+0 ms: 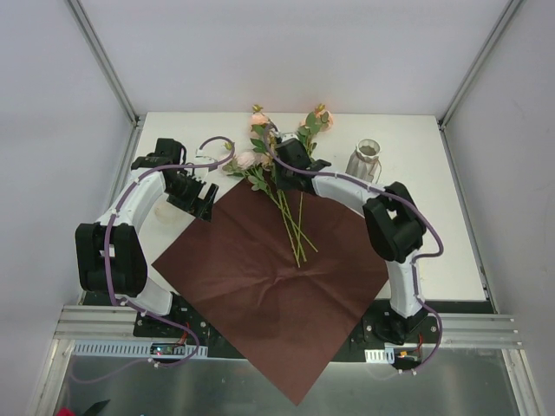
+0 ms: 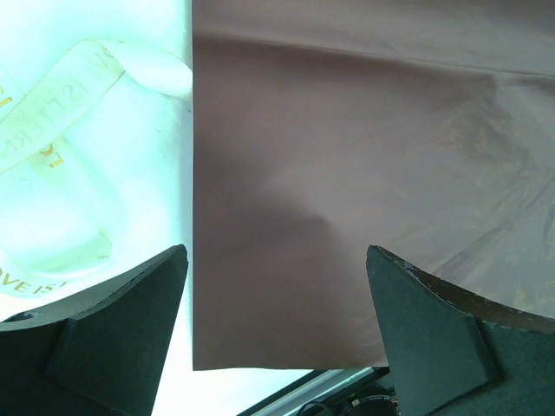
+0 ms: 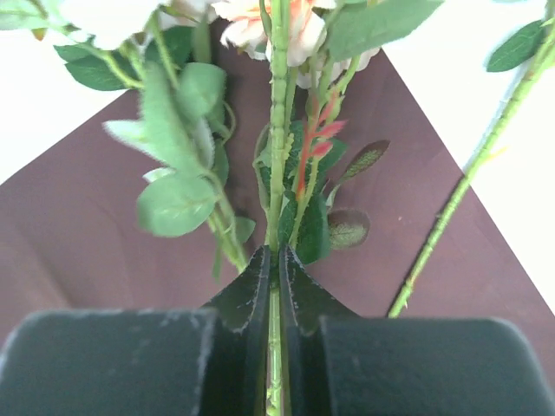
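Observation:
A dark brown wrapping sheet (image 1: 277, 286) lies as a diamond on the white table. Pink and peach roses with green stems (image 1: 286, 208) lie across its far corner. My right gripper (image 1: 286, 156) is shut on one green flower stem (image 3: 277, 130), which runs between its fingers (image 3: 251, 290) toward a peach bloom (image 3: 295, 22). Another stem (image 3: 460, 186) lies to the right. My left gripper (image 1: 201, 201) stands open over the sheet's left corner (image 2: 286, 260), holding nothing; a cream printed ribbon (image 2: 61, 87) lies beside that edge.
A glass vase (image 1: 365, 161) wrapped in mesh stands at the back right of the table. A small pale object (image 1: 166, 211) rests near the left arm. Metal frame posts (image 1: 104, 61) flank the table's far corners.

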You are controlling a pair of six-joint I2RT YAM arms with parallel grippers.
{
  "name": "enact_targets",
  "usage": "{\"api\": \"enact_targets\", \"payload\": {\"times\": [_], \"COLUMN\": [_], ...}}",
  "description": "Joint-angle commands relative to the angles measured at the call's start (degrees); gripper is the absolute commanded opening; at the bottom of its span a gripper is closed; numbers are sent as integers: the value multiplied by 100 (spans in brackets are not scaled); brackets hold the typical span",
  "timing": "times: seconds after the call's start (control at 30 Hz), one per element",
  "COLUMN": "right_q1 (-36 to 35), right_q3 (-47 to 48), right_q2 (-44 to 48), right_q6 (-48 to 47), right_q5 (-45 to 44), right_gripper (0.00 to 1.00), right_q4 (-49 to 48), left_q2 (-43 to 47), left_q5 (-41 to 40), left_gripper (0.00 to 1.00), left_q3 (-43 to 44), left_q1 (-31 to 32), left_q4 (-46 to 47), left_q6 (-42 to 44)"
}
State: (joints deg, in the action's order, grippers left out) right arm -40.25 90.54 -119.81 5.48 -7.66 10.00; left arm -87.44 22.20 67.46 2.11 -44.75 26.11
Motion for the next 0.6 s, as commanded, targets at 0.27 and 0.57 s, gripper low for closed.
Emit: {"api": "enact_targets", "payload": {"times": [0.27,0.57], "right_q1": [-132,-299], "right_q3": [-608,-1151], "right_q2": [1662,1680], "right_q6": [173,208], "right_q5": [98,388], "right_gripper": [1,20], "right_q4": [-780,-622], "left_q2": [209,271], "left_q5": [-40,-75], "left_gripper": [84,84], "left_q3": [-49,-58], "left_q1": [-79,-79], "left_q4": [-7,-16], "left_q6": [-124,-53]}}
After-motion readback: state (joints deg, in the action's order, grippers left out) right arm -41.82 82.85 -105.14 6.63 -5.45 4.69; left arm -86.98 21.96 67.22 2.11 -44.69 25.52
